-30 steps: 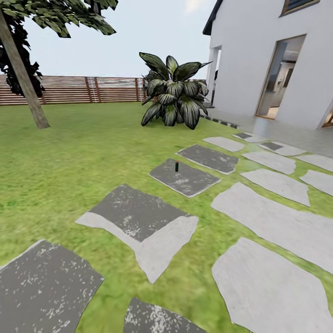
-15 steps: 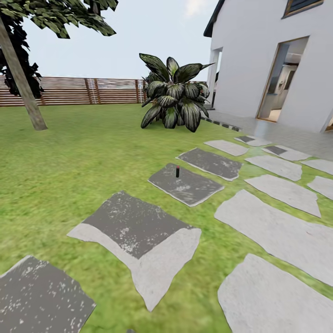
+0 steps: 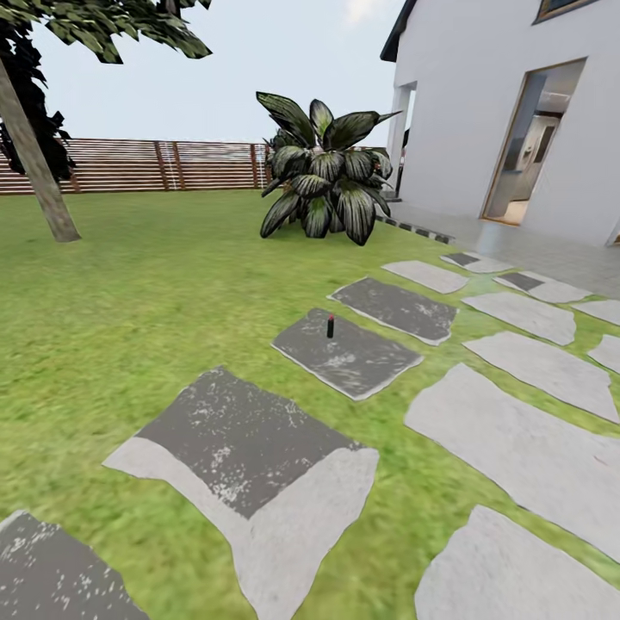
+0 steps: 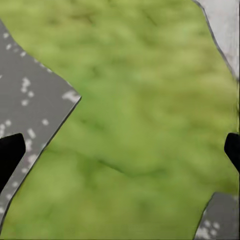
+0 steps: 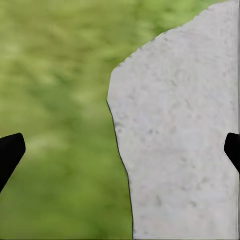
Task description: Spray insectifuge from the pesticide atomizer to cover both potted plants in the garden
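A small dark thing with a red top [image 3: 330, 325] on a grey slab [image 3: 347, 353] is too small to be made out. The tree [image 3: 34, 155] is cut off by the picture's edge. Only the black fingertips [image 4: 9, 156] of the left claw [image 4: 120, 152] and the fingertips [image 5: 9, 152] of the right claw [image 5: 120, 150] are seen at the edges. The grass [image 5: 55, 100] is blurred.

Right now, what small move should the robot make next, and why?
Probably drive forward toward the dark slab bearing a small red-topped object, which is too small here to identify. The left gripper and right gripper are open and empty, over grass and paving.
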Tool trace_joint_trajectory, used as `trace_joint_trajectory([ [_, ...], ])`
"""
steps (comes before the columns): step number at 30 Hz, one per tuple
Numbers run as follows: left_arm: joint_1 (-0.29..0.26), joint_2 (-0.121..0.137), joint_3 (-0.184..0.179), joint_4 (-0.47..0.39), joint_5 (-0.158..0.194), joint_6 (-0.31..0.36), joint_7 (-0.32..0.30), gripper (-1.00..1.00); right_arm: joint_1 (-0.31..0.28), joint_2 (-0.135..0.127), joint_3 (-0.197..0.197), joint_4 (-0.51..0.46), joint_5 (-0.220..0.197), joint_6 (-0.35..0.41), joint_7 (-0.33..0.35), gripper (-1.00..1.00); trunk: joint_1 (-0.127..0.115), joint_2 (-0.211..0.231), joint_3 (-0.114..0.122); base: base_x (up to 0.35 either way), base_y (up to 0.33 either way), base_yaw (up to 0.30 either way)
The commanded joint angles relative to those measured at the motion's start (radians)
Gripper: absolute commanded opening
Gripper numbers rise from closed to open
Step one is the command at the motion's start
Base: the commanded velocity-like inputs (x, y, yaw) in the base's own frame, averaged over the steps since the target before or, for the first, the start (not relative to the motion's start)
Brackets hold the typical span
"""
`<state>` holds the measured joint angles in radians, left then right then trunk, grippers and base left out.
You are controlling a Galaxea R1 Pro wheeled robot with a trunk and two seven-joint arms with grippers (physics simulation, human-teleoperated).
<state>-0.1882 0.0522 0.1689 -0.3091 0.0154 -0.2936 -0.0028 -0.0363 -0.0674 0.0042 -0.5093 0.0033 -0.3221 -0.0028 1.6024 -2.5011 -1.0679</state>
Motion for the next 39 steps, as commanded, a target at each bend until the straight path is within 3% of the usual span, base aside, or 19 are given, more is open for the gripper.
trace_joint_trajectory([
  [1,0.0,0.0,0.001,0.001,0.002,-0.003,0.0,1.0,-0.001,0.0,0.0,0.001,0.0,-0.003,0.0,1.0,0.0,0.0,-0.001,0.289,-0.147,0.0],
  [39,0.0,-0.002,0.001,0.001,0.002,-0.004,0.0,1.0,0.0,0.0,-0.001,-0.002,0.0,-0.003,0.0,1.0,0.0,0.0,-0.001,0.282,-0.161,0.0],
])
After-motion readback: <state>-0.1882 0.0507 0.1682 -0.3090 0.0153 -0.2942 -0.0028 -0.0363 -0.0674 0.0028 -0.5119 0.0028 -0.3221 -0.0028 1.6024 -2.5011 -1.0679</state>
